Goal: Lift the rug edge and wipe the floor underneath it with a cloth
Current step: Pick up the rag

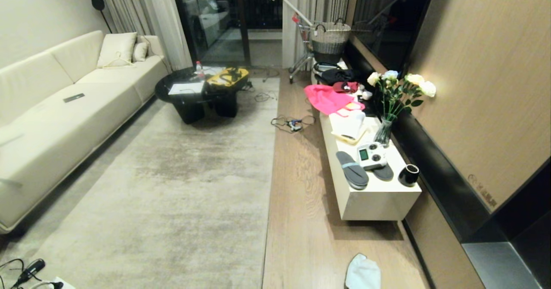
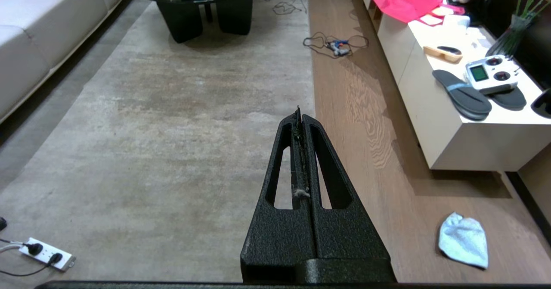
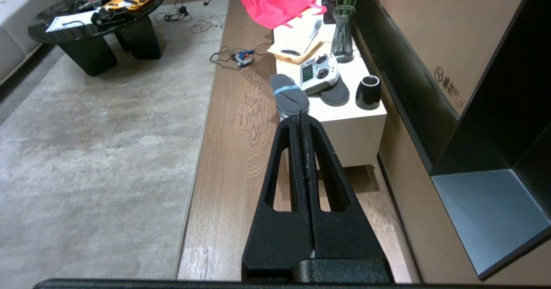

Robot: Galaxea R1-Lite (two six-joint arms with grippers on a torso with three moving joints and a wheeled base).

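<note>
The large mottled grey-beige rug (image 1: 181,181) lies flat, and its rug edge (image 1: 270,185) runs straight along the strip of wooden floor (image 1: 301,203). A small pale blue-white cloth (image 1: 363,273) lies on the floor near the white cabinet, also visible in the left wrist view as the cloth (image 2: 463,239). My left gripper (image 2: 300,113) is shut and empty, held high above the rug edge (image 2: 313,86). My right gripper (image 3: 300,119) is shut and empty, high over the floor (image 3: 241,151) beside the cabinet. Neither arm shows in the head view.
A low white cabinet (image 1: 379,194) on the right carries slippers, a remote controller, a black cup, a flower vase and pink fabric (image 1: 325,97). Cables (image 1: 292,123) lie on the floor farther off. A black coffee table (image 1: 202,93) stands on the rug, a cream sofa (image 1: 56,121) at left, a power strip (image 2: 45,252) nearby.
</note>
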